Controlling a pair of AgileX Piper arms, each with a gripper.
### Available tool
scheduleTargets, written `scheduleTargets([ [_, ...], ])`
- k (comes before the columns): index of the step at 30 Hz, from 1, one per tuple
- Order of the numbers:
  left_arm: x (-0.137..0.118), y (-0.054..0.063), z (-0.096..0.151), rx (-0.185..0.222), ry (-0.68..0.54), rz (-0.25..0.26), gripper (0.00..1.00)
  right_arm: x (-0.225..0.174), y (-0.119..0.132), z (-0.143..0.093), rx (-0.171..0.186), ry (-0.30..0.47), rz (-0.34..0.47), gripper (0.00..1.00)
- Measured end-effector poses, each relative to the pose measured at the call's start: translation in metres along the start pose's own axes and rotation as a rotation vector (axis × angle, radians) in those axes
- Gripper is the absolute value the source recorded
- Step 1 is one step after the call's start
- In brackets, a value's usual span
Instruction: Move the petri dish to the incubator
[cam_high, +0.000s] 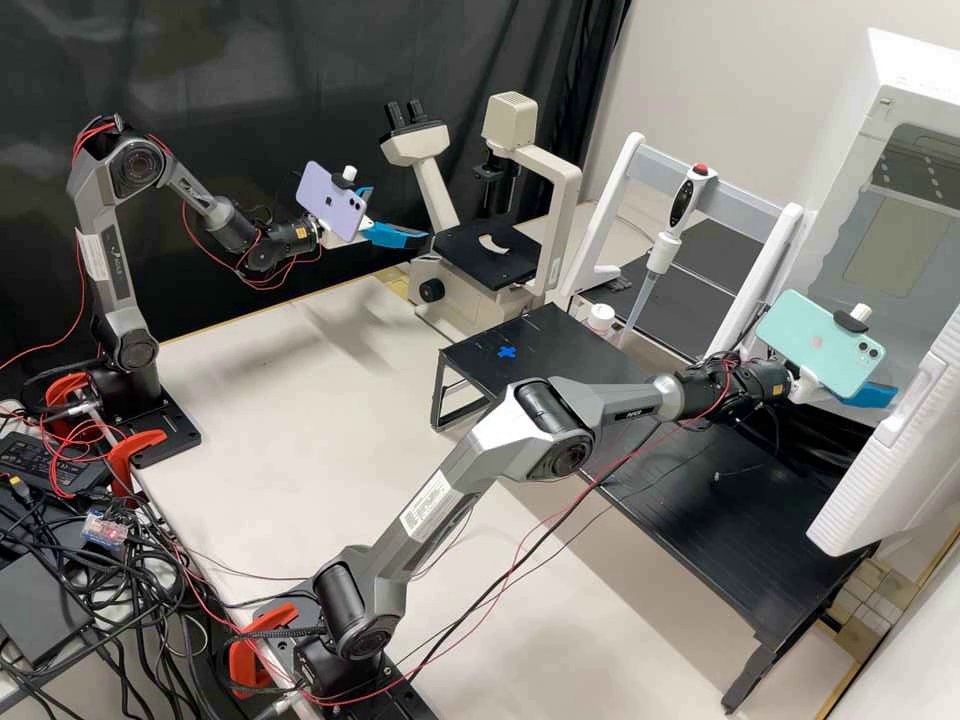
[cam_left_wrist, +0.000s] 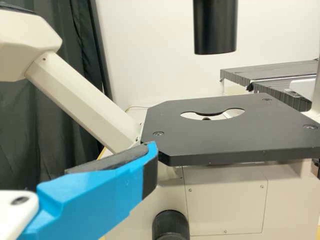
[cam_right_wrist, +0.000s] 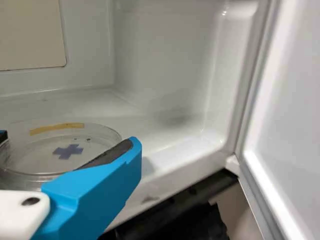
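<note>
In the high view my right gripper (cam_high: 872, 394) is at the open incubator (cam_high: 905, 205) on the right. In the right wrist view the clear petri dish (cam_right_wrist: 37, 162) lies low inside the incubator's mouth, between both fingers of my right gripper (cam_right_wrist: 70, 141), which is shut on its sides; whether its underside touches the floor I cannot tell. A blue cross (cam_right_wrist: 68, 151) shows through the dish. My left gripper (cam_high: 400, 214) stands open beside the microscope stage (cam_high: 480, 262). In the left wrist view one finger of my left gripper (cam_left_wrist: 75, 150) is before the stage (cam_left_wrist: 240, 140).
The incubator's door (cam_high: 885, 460) hangs open, its inner side near the right gripper (cam_right_wrist: 285, 100). A pipette (cam_high: 660, 250) on a white stand and a small white bottle (cam_high: 600, 318) are behind the black table (cam_high: 520, 345), which bears a blue cross. Cables lie at the left.
</note>
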Motion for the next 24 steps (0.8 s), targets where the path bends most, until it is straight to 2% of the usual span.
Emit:
scheduleTargets([
  [1, 0.0, 0.0, 0.0, 0.0, 0.0, 0.0, 1.0, 0.002, 0.0, 0.0, 0.003, 0.001, -0.002, 0.0],
  [2, 0.0, 0.0, 0.0, 0.0, 0.0, 0.0, 1.0, 0.003, -0.001, 0.001, 0.018, -0.001, -0.005, 1.0],
  [3, 0.0, 0.0, 0.0, 0.0, 0.0, 0.0, 1.0, 0.005, -0.001, 0.0, 0.006, 0.005, -0.001, 1.0],
  [6, 0.0, 0.0, 0.0, 0.0, 0.0, 0.0, 1.0, 0.01, -0.002, 0.002, 0.002, -0.007, -0.006, 1.0],
  [7, 0.0, 0.0, 0.0, 0.0, 0.0, 0.0, 1.0, 0.012, -0.003, 0.002, 0.011, -0.011, -0.007, 1.0],
  [9, 0.0, 0.0, 0.0, 0.0, 0.0, 0.0, 1.0, 0.014, -0.003, 0.002, 0.008, -0.012, -0.004, 1.0],
  [13, 0.0, 0.0, 0.0, 0.0, 0.0, 0.0, 1.0, 0.015, -0.005, 0.004, -0.016, -0.027, -0.008, 1.0],
  [19, 0.0, 0.0, 0.0, 0.0, 0.0, 0.0, 1.0, 0.013, -0.014, 0.012, -0.017, -0.04, -0.034, 1.0],
  [21, 0.0, 0.0, 0.0, 0.0, 0.0, 0.0, 1.0, 0.009, -0.018, 0.015, -0.001, -0.035, -0.05, 1.0],
  [24, 0.0, 0.0, 0.0, 0.0, 0.0, 0.0, 1.0, 0.002, -0.016, 0.015, -0.01, -0.024, -0.058, 1.0],
])
